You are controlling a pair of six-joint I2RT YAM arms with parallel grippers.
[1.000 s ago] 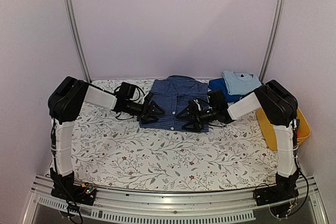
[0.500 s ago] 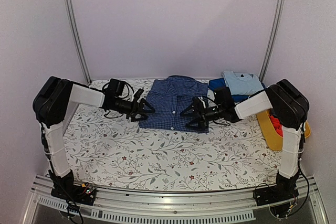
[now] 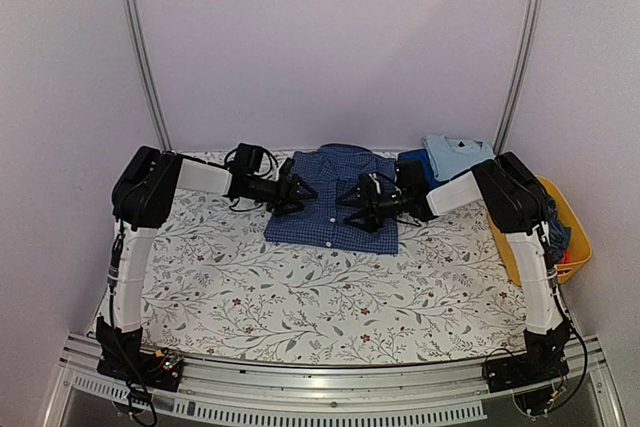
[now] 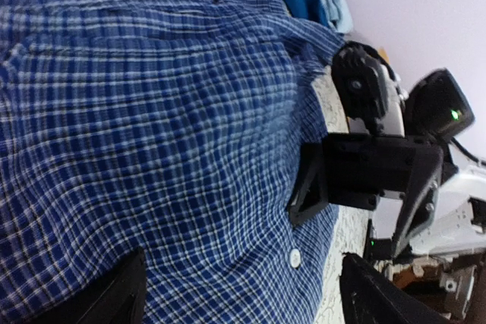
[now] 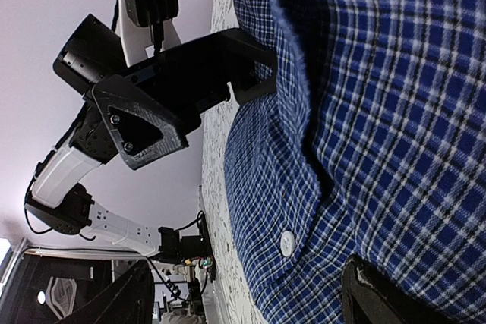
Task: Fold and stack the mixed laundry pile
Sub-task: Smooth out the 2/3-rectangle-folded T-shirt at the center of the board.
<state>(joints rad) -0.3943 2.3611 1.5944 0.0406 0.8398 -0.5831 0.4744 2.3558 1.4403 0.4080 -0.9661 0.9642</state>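
So the blue check button shirt (image 3: 335, 205) lies flat and already squared up, collar toward the top of the frame, in the upper middle of the floral table (image 3: 300, 292) in the overhead view. Both arms reach in from the sides. The left gripper (image 3: 303, 191) sits at the shirt's left edge, and the right gripper (image 3: 350, 209) is over the button placket, the two facing each other and close together. Both sets of jaws are spread wide with nothing pinched. In each wrist view you see check fabric running between the fingers and the other gripper facing it, and I can't tell if any tip is pressing the cloth. My guess is they're lined up that way to grab opposite sides for a fold or a lift. Just right of the shirt, toward the upper right, there's a folded light blue tee (image 3: 458, 155) on a darker blue piece (image 3: 415, 163), which looks like the stack. The yellow basket (image 3: 572, 209) at the right edge has dark cloth in it, so there's more to do.
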